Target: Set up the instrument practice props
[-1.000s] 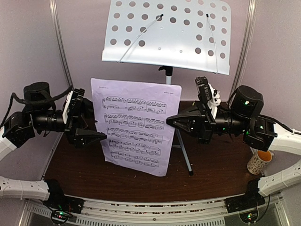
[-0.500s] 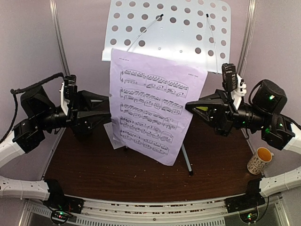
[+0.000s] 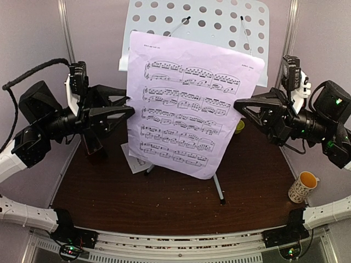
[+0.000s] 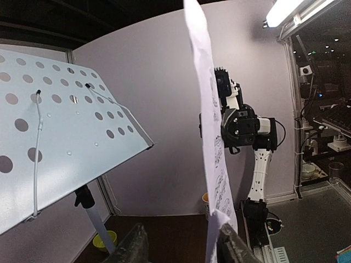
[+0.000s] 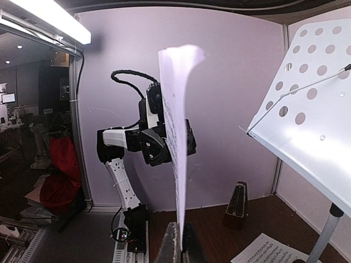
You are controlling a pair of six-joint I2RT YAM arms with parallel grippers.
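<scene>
The right gripper [image 5: 176, 241] is pinched flat on the right edge of the lavender sheet [image 3: 186, 104]. The left gripper [image 4: 184, 249] straddles its left edge, jaws apart and unclamped. The sheet hangs upright between them, just near of the white music stand [image 3: 219, 27], whose desk lies farther and higher.

- Look to the right side of the dark brown wooden tabletop [image 3: 164, 204]: a small patterned paper cup with a yellow lining [image 3: 303, 187] stands upright there, near the edge.
- Further back, right of centre, you can catch just a sliver of a small yellow-green bowl [image 3: 239, 126]; the left wrist view shows it resting on the table [image 4: 104, 240].
- Pale lavender wall panels [image 3: 33, 49] close in the back and sides, held by grey metal uprights [image 3: 66, 33].
- A lit fluorescent tube [image 5: 49, 19] hangs overhead.
</scene>
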